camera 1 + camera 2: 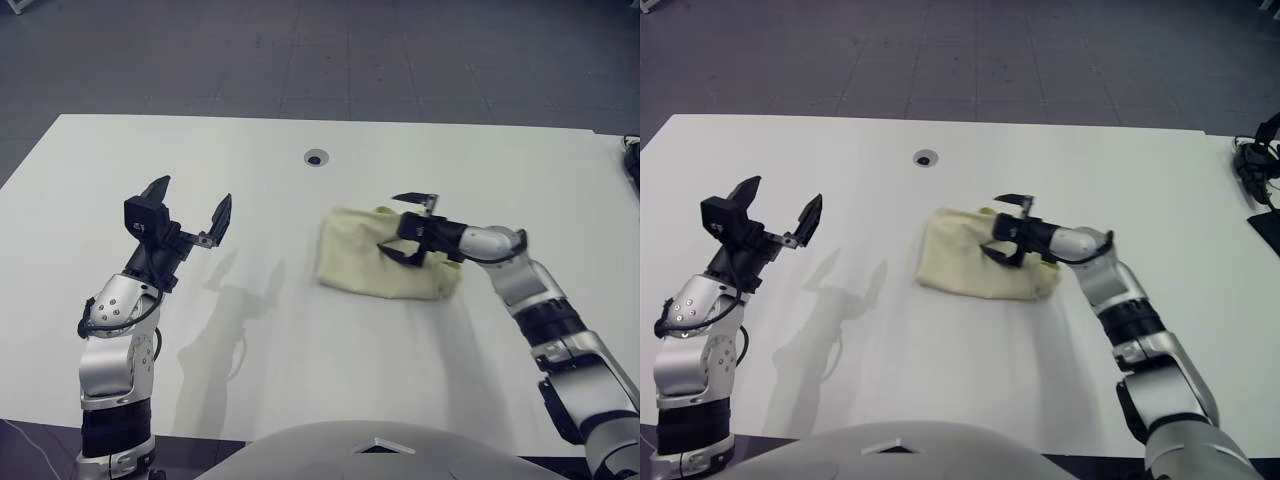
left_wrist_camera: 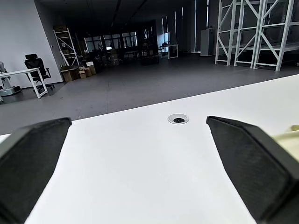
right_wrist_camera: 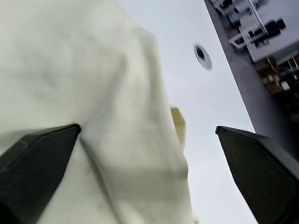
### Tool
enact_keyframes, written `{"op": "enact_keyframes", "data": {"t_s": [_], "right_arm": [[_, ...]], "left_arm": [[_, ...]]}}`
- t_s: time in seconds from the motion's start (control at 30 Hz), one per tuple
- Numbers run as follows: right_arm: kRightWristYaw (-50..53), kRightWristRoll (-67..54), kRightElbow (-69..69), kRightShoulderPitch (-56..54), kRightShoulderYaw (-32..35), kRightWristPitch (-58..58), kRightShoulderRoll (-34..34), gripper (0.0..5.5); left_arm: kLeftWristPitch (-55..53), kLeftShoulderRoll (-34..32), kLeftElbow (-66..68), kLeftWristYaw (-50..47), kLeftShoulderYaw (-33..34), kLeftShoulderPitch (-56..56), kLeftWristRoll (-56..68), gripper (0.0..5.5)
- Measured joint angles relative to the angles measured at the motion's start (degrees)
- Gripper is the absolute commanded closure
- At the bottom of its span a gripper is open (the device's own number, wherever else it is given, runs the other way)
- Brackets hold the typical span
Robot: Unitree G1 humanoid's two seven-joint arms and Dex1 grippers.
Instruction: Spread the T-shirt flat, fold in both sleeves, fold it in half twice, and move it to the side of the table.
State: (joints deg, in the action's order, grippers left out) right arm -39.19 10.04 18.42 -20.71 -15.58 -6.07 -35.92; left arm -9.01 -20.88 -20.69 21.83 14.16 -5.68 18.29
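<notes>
Legible text, labels, brands, numbers, signs: none could be read on any surface.

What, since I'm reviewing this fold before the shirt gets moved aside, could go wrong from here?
1. The right claw stands open over the right end of the folded T-shirt. If it closes on the top layers alone, it could pull the fold open.
2. The left claw is open and raised well clear of it, so a one-sided drag across the table may skew or bunch the bundle.
</notes>
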Motion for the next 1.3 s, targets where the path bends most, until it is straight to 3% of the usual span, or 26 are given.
{"op": "enact_keyframes", "data": {"t_s": [0.27,0.37,0.47,0.67,0.97,1.1,1.3], "right_arm": [[4.4,-12.5,-20.2,26.2,25.4,25.1,-5.6,0.10],[10.1,-15.7,-30.3,36.0,34.5,35.4,-1.1,0.10],[14.8,-17.9,-38.2,40.7,38.2,42.8,4.2,0.10],[25.4,-19.8,-51.2,45.7,36.9,49.4,18.4,0.10],[37.5,-19.1,-55.9,50.6,31.7,44.5,34.8,0.10],[38.7,-16.9,-54.9,52.9,30.6,36.5,36.3,0.10],[37.0,-12.9,-58.4,49.4,28.7,21.9,32.7,0.10]], "left_arm": [[-1.6,3.2,-8.3,-2.7,-2.3,-5.5,0.2,0.13],[-3.1,4.4,-10.3,-3.9,-3.1,-6.8,1.0,0.13],[-3.7,5.0,-11.8,-4.6,-4.7,-7.9,1.0,0.13],[-4.4,6.8,-12.7,-5.6,-7.5,-9.8,1.1,0.13],[-5.3,6.9,-15.0,-6.4,-8.2,-9.7,1.7,0.13],[-5.3,6.9,-15.0,-6.4,-8.5,-9.6,2.0,0.13],[-5.3,7.2,-14.7,-6.5,-8.8,-9.3,2.1,0.13]]}}
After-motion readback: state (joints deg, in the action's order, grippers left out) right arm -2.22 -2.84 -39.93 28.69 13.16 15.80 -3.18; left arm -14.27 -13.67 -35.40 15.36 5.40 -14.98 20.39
